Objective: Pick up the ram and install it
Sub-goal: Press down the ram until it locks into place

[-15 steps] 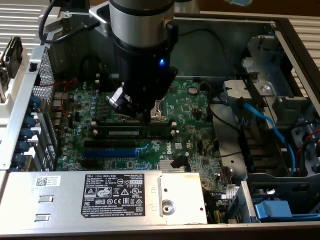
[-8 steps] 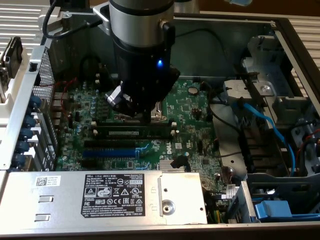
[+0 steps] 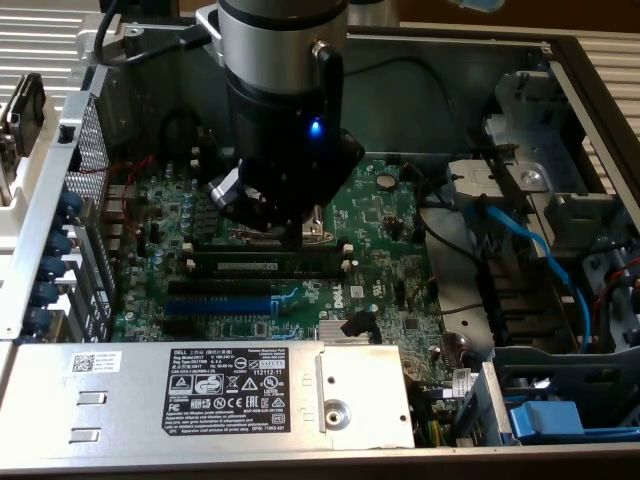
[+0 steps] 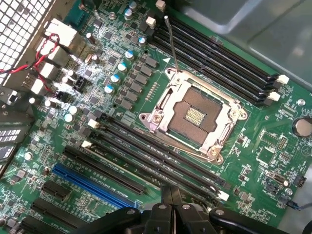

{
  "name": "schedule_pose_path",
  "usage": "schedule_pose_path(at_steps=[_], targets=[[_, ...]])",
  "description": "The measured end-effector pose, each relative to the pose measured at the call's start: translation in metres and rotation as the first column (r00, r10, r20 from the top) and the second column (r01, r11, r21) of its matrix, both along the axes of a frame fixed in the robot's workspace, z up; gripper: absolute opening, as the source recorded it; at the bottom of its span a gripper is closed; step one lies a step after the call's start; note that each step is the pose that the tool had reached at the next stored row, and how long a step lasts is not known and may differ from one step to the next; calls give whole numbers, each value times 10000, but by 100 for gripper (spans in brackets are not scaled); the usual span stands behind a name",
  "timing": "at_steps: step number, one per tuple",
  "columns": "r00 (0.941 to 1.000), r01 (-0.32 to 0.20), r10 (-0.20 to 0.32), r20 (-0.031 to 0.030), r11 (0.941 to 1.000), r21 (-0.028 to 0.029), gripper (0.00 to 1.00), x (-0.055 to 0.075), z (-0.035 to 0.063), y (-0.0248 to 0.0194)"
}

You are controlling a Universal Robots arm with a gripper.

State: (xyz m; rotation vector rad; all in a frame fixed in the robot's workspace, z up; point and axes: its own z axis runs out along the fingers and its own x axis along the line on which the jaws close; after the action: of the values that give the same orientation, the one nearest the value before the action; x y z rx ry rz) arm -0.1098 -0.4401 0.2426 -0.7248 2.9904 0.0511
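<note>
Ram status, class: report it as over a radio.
Gripper shut, above the ram. Ram upright among the slots beside the socket. No obstruction seen.

Ram (image 3: 262, 265) in slot on motherboard (image 3: 390, 230); gripper (image 4: 171, 204) above, beside CPU socket (image 4: 195, 117).

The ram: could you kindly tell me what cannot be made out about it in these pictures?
- Wrist view: whatever lies under the shut claw is hidden by the claw itself.
- Exterior view: the arm hides the space above the ram, so any contact is unclear.
- Exterior view: the ram's label print is too small.
</note>
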Motion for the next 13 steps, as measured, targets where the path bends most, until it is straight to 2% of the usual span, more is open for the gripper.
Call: schedule_pose_path(at_steps=[4,6,9,13], targets=[[9992,406,-406,-20,9992,-1,10,0,20,0],[9983,574,-574,-69,9984,-2,10,0,32,0],[9968,765,-765,-220,9971,-11,10,0,42,-1],[9936,1001,-1002,-517,9950,-41,10,0,47,-1]])
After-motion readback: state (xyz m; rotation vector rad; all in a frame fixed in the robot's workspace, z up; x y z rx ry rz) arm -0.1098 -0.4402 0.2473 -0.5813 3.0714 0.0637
